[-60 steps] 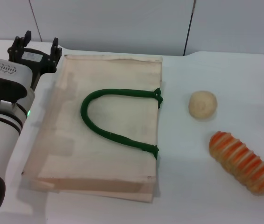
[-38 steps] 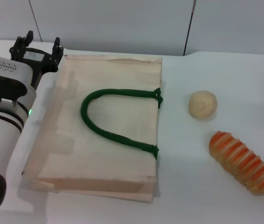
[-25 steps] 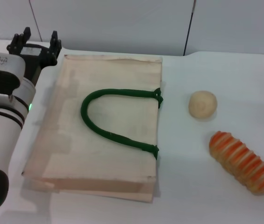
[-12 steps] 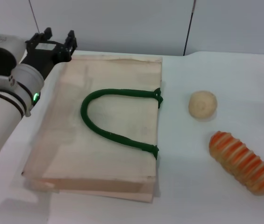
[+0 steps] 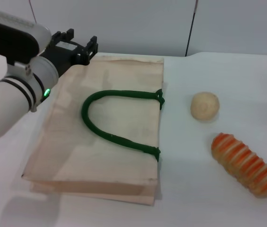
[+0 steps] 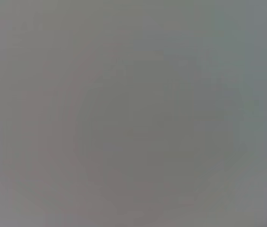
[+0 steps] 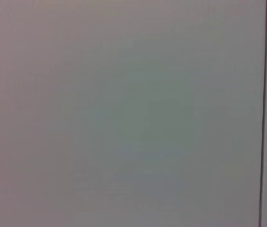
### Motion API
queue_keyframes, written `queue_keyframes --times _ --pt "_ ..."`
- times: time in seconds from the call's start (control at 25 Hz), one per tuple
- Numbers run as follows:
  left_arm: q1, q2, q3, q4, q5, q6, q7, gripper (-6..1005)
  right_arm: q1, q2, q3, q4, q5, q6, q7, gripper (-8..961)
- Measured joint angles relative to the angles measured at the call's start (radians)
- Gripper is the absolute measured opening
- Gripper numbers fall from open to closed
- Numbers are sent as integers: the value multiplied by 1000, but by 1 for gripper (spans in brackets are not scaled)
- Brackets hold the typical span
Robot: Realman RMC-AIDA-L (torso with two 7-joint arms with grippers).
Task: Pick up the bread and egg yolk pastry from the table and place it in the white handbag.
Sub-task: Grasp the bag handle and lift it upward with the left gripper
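Head view: left gripper (image 5: 81, 41) hovering over bag's (image 5: 109, 127) far left corner, fingers spread, empty. Pastry (image 5: 204, 105) and bread (image 5: 245, 163) lying right of bag.

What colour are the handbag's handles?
Dark green; the handle lies looped on the cream handbag, clearest in the head view.

White table (image 5: 209, 198): handbag (image 5: 119, 118), round pastry (image 5: 204, 106), striped bread (image 5: 245, 164)

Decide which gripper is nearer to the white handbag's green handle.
Left. The left gripper hovers over the white handbag's far corner, not far from the green handle. The right gripper appears in no view.
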Motion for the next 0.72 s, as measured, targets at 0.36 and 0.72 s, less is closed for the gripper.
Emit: queue_keyframes --times 0.36,0.72 --pt "83 -37 -205 148 1 -267 125 619 13 1 -2 -23 -2 74 0 757" --pt "86 -85 -429 235 46 -636 163 614 29 5 -2 -22 -4 97 0 757"
